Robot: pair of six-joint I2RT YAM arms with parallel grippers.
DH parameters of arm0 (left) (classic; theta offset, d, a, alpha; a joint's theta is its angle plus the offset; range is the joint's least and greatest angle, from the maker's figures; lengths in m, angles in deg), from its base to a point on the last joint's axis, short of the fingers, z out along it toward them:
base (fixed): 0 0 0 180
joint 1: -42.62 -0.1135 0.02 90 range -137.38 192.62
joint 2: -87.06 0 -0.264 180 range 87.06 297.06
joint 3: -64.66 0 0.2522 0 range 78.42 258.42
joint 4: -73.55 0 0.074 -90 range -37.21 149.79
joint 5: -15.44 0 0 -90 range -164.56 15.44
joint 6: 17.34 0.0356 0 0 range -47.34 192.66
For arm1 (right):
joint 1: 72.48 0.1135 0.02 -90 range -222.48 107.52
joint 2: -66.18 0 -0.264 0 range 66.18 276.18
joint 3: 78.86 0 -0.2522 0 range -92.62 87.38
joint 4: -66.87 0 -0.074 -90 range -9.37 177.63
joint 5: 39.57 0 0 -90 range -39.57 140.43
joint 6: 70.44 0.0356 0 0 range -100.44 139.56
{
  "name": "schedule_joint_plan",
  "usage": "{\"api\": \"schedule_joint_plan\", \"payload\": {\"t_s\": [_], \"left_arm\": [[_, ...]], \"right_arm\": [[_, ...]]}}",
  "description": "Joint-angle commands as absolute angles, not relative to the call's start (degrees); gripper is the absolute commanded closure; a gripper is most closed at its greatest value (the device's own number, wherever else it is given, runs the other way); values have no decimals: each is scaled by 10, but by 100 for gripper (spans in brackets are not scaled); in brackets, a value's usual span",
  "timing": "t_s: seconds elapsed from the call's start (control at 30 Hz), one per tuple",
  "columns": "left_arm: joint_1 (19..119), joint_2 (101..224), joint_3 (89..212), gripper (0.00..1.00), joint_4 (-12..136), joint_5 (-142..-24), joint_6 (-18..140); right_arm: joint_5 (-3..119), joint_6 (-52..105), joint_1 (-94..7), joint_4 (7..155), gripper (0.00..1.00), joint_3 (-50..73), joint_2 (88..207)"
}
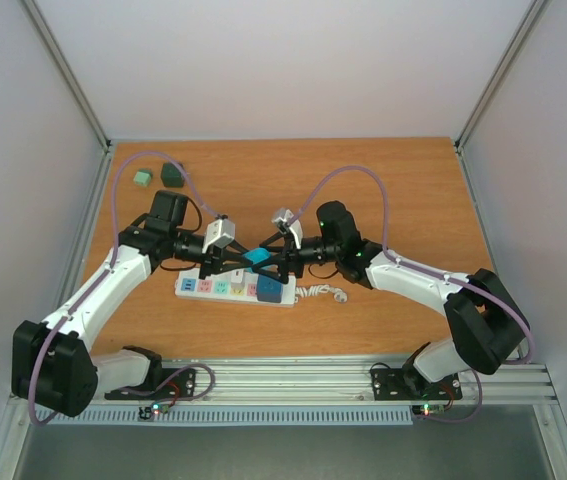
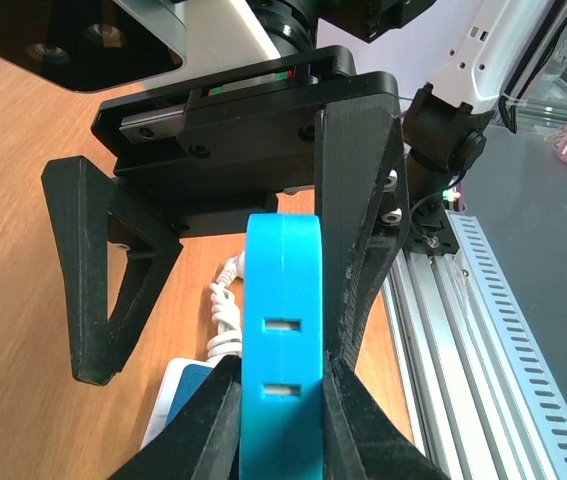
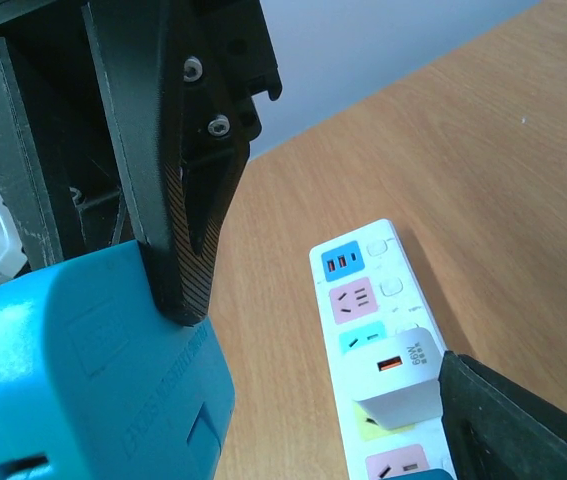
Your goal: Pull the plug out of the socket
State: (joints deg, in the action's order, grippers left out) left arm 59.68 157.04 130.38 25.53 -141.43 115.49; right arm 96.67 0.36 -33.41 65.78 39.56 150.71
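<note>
The white power strip point(image 1: 225, 287) lies on the wooden table in front of both arms, its curly cord point(image 1: 321, 293) at the right end. My left gripper point(image 1: 244, 260) is shut on a bright blue plug point(image 1: 259, 257) and holds it above the strip. In the left wrist view the plug point(image 2: 283, 330) sits between my fingers. My right gripper point(image 1: 273, 260) is open and faces it; one fingertip point(image 3: 175, 240) rests on the plug point(image 3: 83, 380). A white charger point(image 3: 398, 375) and a dark blue plug point(image 1: 271, 290) sit on the strip point(image 3: 363, 262).
Two small green blocks point(image 1: 143, 178) point(image 1: 172, 174) lie at the back left. A metal rail point(image 1: 363, 378) with the arm bases runs along the near edge. Grey walls close in both sides. Purple cables arch over both arms.
</note>
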Motion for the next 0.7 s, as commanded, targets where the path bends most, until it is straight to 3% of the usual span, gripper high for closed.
{"api": "schedule_joint_plan", "payload": {"t_s": [0.0, 0.67], "left_arm": [[606, 1569, 1307, 98, 214, -1447, 1182], [606, 1591, 1331, 99, 139, -1463, 1242]], "right_arm": [[934, -7, -334, 634, 14, 375, 1505], [818, -169, -345, 719, 15, 336, 1462]]}}
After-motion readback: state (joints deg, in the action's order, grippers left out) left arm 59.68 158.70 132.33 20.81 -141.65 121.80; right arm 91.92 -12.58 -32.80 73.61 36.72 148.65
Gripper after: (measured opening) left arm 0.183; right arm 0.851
